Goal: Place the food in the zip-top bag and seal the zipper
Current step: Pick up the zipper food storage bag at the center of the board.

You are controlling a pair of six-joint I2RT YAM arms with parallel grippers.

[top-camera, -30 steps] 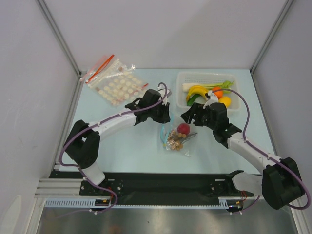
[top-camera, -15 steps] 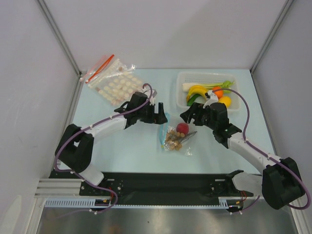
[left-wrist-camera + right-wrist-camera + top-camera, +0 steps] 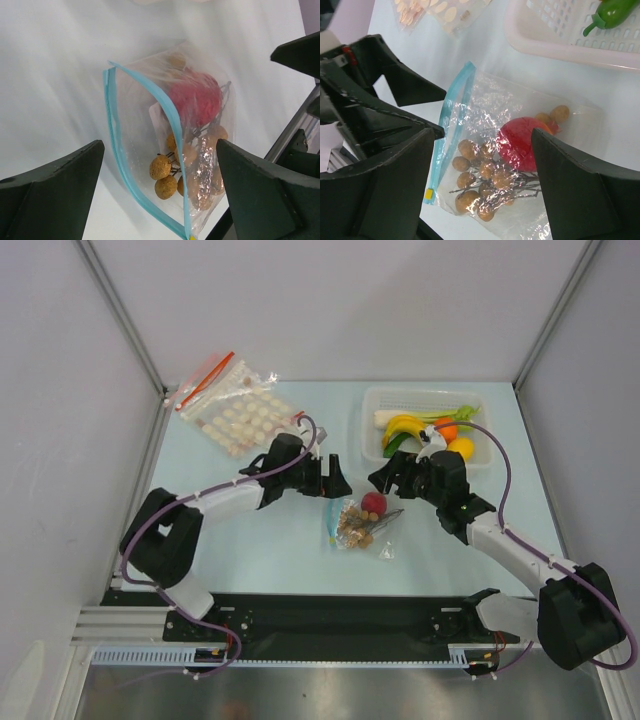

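The zip-top bag (image 3: 362, 528) lies flat in the middle of the table with the food inside: a red fruit (image 3: 375, 503) and a bunch of tan fruits (image 3: 354, 528). In the left wrist view the teal zipper (image 3: 114, 130) gapes, its two strips apart, with the red fruit (image 3: 197, 100) and tan fruits (image 3: 161, 167) behind it. My left gripper (image 3: 335, 483) is open just back-left of the bag's mouth and holds nothing. My right gripper (image 3: 385, 478) hovers open over the bag (image 3: 560, 115), with the red fruit (image 3: 522, 142) between its fingers' lines but not touched.
A white basket (image 3: 372, 405) at the back right holds bananas (image 3: 402, 426) and other produce, close behind my right gripper. A clear bag with a red strip and pale discs (image 3: 235, 405) lies at the back left.
My left gripper has let go of the bag's zipper edge and opened wide, drawing back a little to the left. The right gripper has barely moved.
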